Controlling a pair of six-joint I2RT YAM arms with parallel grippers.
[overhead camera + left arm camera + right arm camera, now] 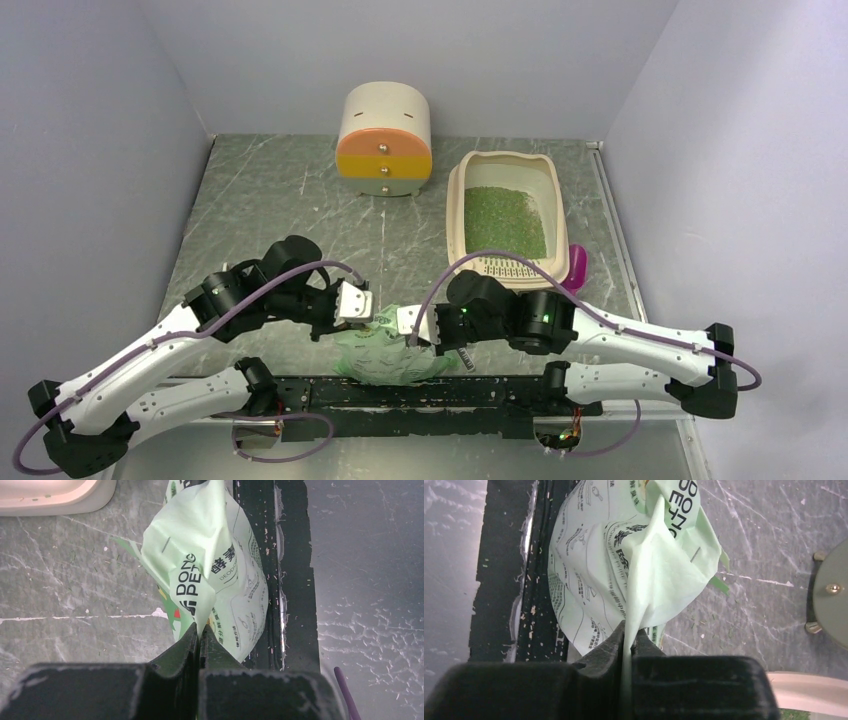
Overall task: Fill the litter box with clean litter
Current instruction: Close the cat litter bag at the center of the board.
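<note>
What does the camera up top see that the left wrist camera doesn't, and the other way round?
Only the top view shows the round beige-and-orange drawer unit, the light-green litter granules lying in the beige plastic litter box, the magenta plastic scoop beside it, and the right gripper. Only the left wrist view clearly shows the black lettering printed on the green printed plastic bag. Both show that bag pinched by the shut left gripper, above the grey table.

Drawer unit (385,140) at back; green bag (383,360) front; perhaps magenta scoop (577,266) right.
</note>
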